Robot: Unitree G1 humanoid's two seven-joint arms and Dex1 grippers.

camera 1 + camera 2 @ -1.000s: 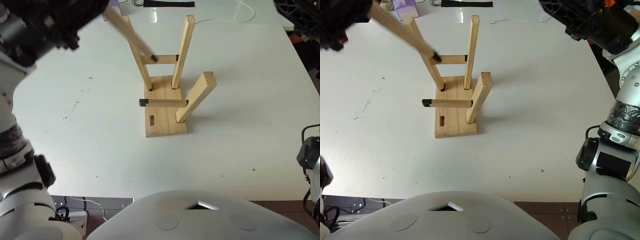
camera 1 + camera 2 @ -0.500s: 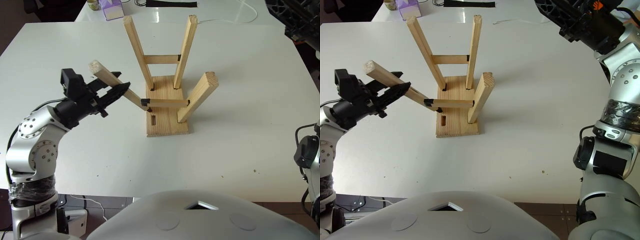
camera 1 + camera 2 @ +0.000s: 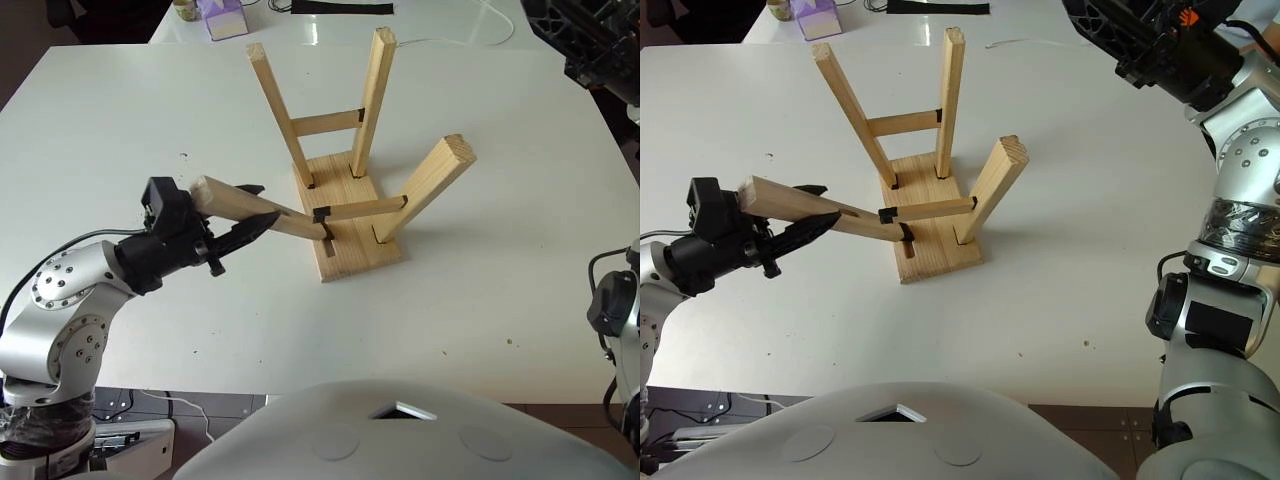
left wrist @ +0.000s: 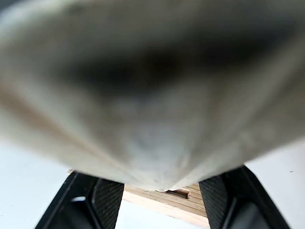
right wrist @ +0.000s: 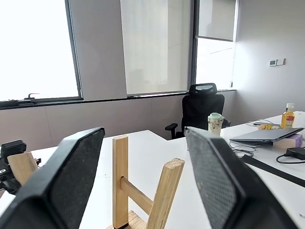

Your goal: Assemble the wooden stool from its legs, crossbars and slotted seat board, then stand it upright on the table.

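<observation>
- Wooden seat board [image 3: 352,262] lies flat at the centre of the desk [image 3: 500,250]. Two upright legs [image 3: 370,100], joined by a crossbar [image 3: 328,122], stand in its far slots.
- A third leg [image 3: 430,185] leans toward the right of the frame. Its lower crossbar [image 3: 362,208] runs back toward the left edge of the board.
- Step in hand, as judged: seating the fourth leg [image 3: 292,222] in the remaining near-left slot and mating it with the free end of the lower crossbar.
- Procedure: raise the fourth leg from its shallow slant toward vertical before pressing. Keep its foot over the slot. Line up its mortise with the crossbar end.
- Caution: nothing holds the board down, so side load may slide or twist it. Press straight along the leg. The leaning third leg probably needs righting for the crossbar to meet squarely.
- Left jaws: clamped on the fourth leg near its outer end, at the left of the frame. The black fingers [image 4: 95,205] flank the wood.
- Right jaws: wide apart, holding and touching nothing, raised at the upper right, well apart from the stool.
</observation>
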